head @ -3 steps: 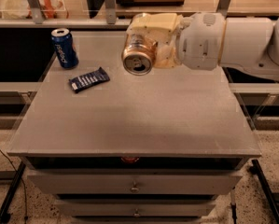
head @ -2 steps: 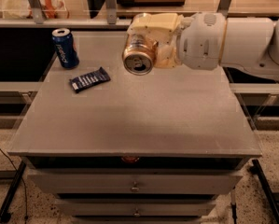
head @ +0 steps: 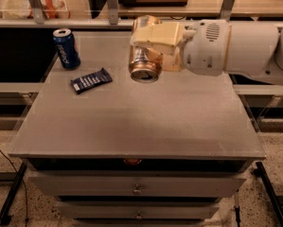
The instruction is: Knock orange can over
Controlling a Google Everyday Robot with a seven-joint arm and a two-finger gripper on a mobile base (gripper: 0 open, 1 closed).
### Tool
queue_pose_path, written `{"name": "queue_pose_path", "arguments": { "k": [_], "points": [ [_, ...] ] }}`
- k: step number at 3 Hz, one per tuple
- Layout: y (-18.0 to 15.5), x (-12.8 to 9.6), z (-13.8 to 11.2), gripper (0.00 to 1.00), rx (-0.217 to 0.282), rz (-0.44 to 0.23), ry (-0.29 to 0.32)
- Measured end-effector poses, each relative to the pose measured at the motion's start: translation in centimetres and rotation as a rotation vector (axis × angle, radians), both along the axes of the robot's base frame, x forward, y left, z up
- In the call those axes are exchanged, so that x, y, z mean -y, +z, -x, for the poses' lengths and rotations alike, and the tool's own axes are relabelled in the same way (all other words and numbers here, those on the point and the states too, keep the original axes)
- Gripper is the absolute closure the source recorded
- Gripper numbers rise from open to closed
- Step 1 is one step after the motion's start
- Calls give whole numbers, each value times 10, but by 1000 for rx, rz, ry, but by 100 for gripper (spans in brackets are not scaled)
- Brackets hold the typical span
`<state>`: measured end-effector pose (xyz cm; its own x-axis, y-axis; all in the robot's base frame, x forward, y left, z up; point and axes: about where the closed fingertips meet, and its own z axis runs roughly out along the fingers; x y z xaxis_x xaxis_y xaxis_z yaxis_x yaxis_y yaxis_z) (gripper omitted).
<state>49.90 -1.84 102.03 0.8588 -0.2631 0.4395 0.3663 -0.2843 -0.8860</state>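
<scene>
The orange can (head: 144,69) is tipped on its side over the back middle of the grey table (head: 141,122), with one round end facing the camera. My gripper (head: 149,51) reaches in from the right on a white arm (head: 235,48). Its cream fingers (head: 156,34) are closed around the can's body, one above it and one behind it. Much of the can's side is hidden by the fingers. The can is clear of the table top.
A blue can (head: 66,48) stands upright at the table's back left corner. A dark snack wrapper (head: 91,80) lies flat just in front of it. Shelving rails run behind the table, and drawers sit below its front edge.
The gripper and the orange can have shifted slightly down and to the right. The blue can and the wrapper have not moved.
</scene>
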Motion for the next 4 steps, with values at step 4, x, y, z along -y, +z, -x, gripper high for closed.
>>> {"name": "queue_pose_path", "arguments": {
  "k": [4],
  "points": [
    [-10, -7, 17, 100, 336, 59, 46]
  ]
}}
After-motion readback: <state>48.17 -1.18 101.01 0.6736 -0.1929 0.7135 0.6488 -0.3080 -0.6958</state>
